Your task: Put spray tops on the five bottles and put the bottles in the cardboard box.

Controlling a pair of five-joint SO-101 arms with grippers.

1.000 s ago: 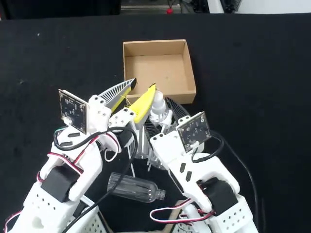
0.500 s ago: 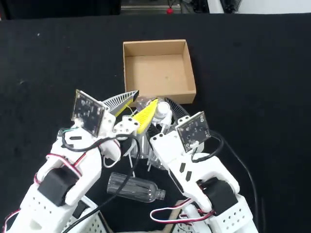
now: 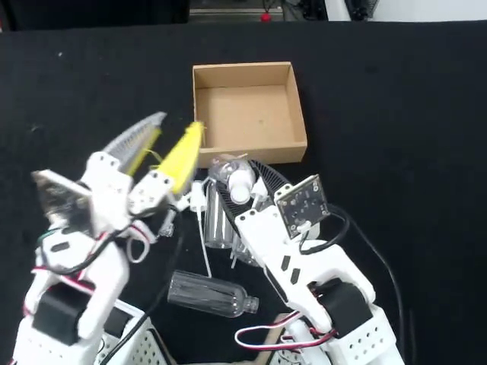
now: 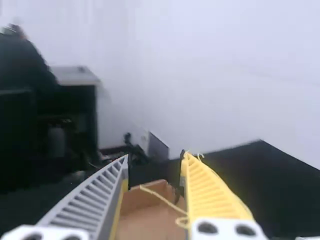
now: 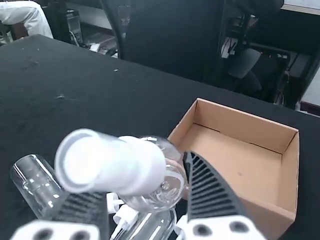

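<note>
The right end effector (image 3: 245,176) is closed on a clear bottle (image 3: 222,166) that carries a white spray top (image 3: 237,184), and holds it just off the near wall of the cardboard box (image 3: 247,106), outside it. In the right wrist view the black fingers (image 5: 205,192) sit on either side of the bottle (image 5: 162,182) below its rounded shoulder. The bottle is tilted so that its top (image 5: 107,160) points back toward the wrist. The box (image 5: 245,150) lies just beyond, open and with nothing in it. A second clear bottle (image 3: 215,219) lies beside and partly under this end effector, without a top as far as can be seen. A third bottle (image 3: 209,295) lies on its side on the black table (image 3: 396,114), nearer the arm bases, with its open neck bare. Between these two lies a loose spray top (image 3: 199,199), its thin dip tube (image 3: 206,255) trailing toward the lying bottle. The left end effector (image 3: 176,123) is raised above the table to the left of the box, well apart from the bottles. Its grey finger (image 3: 137,137) and yellow finger (image 3: 181,156) are partly open with nothing between them. In the left wrist view the left end effector (image 4: 154,157) angles upward toward the room, and part of the box (image 4: 150,212) shows in the gap between the fingers.
</note>
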